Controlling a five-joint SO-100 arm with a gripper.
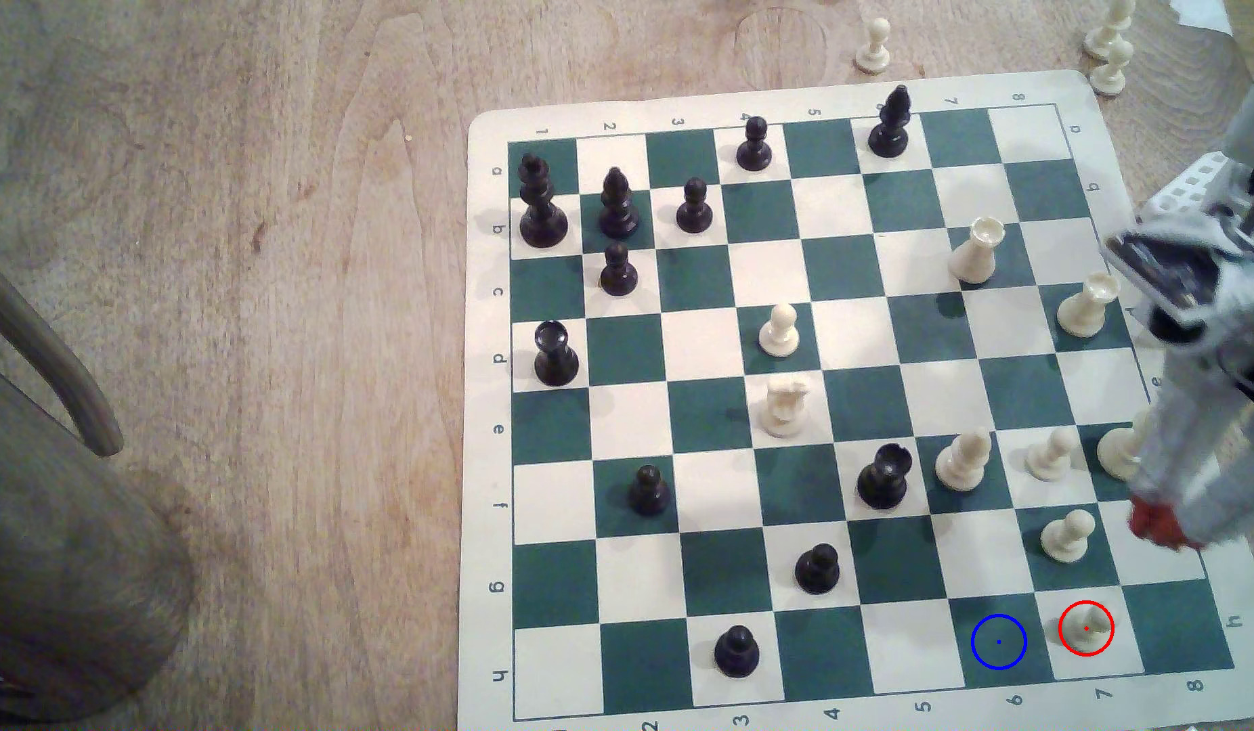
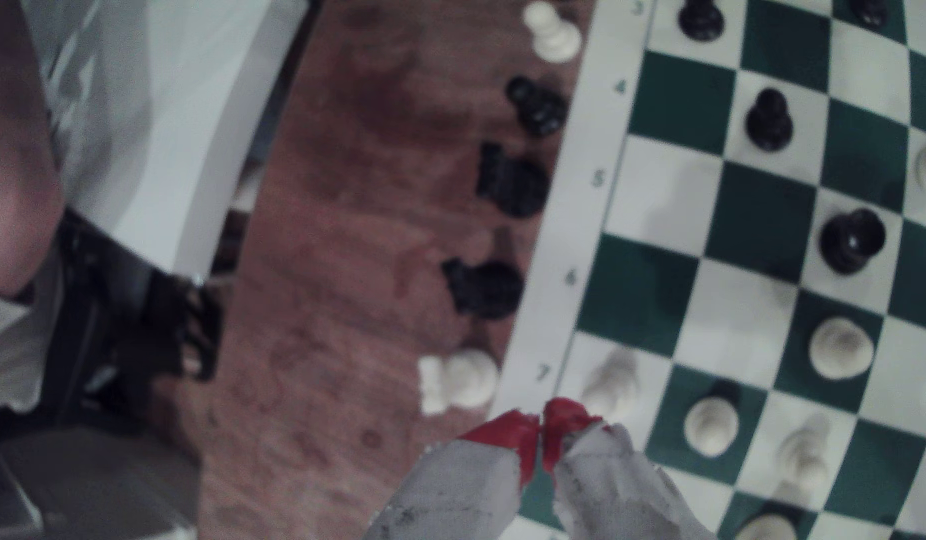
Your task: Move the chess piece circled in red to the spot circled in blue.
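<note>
In the exterior view the spot (image 1: 998,641) is a bare green square near the board's (image 1: 485,422) lower edge. Just right of it stands the chess piece (image 1: 1086,628); the gripper (image 1: 1166,531), red tips pressed together and empty, hovers above-right, apart.

The chess piece (image 1: 1087,628) inside the red ring on the board's near row is washed out against its white square, so its form is hard to read. In the exterior view the arm (image 1: 1201,295) runs off the right edge and covers part of a cream piece (image 1: 1118,450) beside it. The claw (image 1: 1162,526) is smeared there, its red tips indistinct. The wrist view is soft throughout: the black pieces (image 2: 507,181) lying on the bench (image 2: 346,259) are shapeless blots, and the claw's grey fingers (image 2: 466,483) are cut by the frame edge.
</note>
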